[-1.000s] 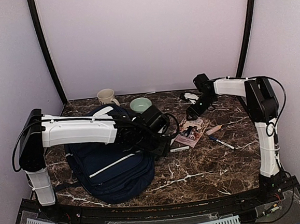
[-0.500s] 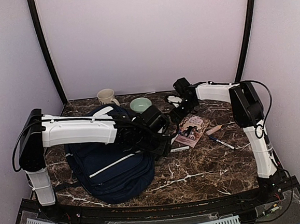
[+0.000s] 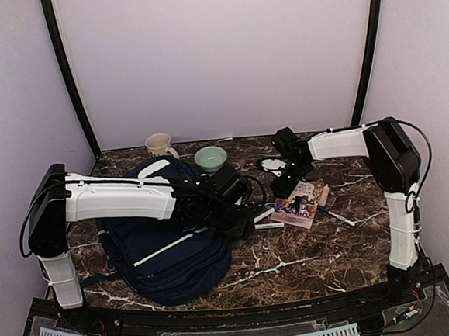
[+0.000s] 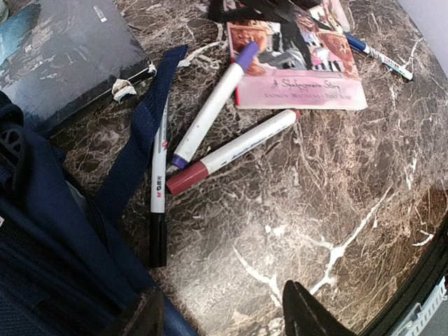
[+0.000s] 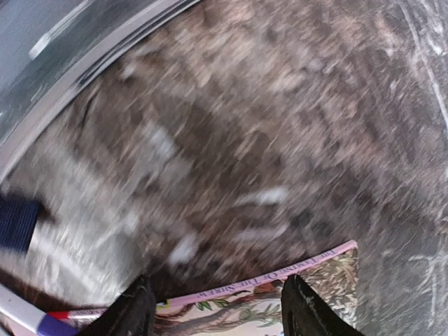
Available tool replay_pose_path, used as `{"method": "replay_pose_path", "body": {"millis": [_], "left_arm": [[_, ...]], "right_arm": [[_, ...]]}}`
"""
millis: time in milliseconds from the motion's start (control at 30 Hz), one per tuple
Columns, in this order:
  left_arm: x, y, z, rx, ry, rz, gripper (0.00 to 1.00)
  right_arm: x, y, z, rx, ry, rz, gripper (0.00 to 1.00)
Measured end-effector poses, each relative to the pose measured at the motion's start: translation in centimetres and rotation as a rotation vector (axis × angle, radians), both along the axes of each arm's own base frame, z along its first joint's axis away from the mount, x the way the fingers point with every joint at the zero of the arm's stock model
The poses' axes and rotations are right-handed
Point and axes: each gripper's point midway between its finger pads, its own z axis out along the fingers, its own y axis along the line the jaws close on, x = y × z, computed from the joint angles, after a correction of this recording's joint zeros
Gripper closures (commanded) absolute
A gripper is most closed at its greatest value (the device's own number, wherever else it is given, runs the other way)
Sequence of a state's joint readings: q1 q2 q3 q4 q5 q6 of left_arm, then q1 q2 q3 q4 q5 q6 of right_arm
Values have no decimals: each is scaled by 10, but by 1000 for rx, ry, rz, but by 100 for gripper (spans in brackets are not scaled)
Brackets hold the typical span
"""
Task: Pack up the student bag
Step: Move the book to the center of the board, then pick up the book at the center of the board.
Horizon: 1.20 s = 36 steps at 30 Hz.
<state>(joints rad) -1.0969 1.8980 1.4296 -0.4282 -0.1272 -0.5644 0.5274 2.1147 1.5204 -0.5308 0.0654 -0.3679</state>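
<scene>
Marble table (image 3: pixel 294 264): left arm (image 3: pixel 118 200) hides the student bag's (image 3: pixel 169 258) top.

Plain pale lilac walls (image 3: pixel 215 52) on three sides, with straight black poles (image 3: pixel 68 79) in the back corners. Dark brown marble-patterned tabletop (image 3: pixel 294 264) with white veins, evenly lit.

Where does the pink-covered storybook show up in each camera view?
Top external: the storybook lies right of centre on the table, to the right of the student bag.
Left wrist: at the top of the picture, right of centre.
Right wrist: only its upper edge shows, at bottom centre.
Shared landmark: the purple-capped marker beside the storybook, also at bottom left of the right wrist view; it is hard to pick out from above.
</scene>
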Motion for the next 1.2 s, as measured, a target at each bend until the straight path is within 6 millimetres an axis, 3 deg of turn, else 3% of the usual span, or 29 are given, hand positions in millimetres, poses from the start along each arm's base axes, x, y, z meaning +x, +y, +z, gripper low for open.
{"method": "replay_pose_path", "body": {"millis": [167, 433, 600, 733, 800, 867, 1067, 1200], "left_arm": [[1, -8, 2, -22, 2, -9, 39], [1, -18, -14, -24, 28, -24, 40], [4, -38, -13, -75, 44, -40, 40], [11, -67, -14, -146, 59, -44, 39], [14, -81, -15, -184, 69, -47, 38], [17, -97, -16, -230, 80, -47, 37], [24, -130, -25, -352, 121, -28, 32], [35, -144, -32, -408, 126, 11, 29]], "right_arm": [[-44, -17, -3, -15, 68, 56, 42], [-119, -41, -6, -16, 165, 126, 40], [-157, -50, 12, 27, 235, 140, 36], [-157, -55, 59, 133, 169, 109, 34], [-147, -70, 82, 185, 125, 45, 35], [-134, -89, 93, 213, 99, -34, 35], [-119, -152, 76, 223, 149, -269, 32], [-123, -171, 61, 216, 190, -341, 33]]}}
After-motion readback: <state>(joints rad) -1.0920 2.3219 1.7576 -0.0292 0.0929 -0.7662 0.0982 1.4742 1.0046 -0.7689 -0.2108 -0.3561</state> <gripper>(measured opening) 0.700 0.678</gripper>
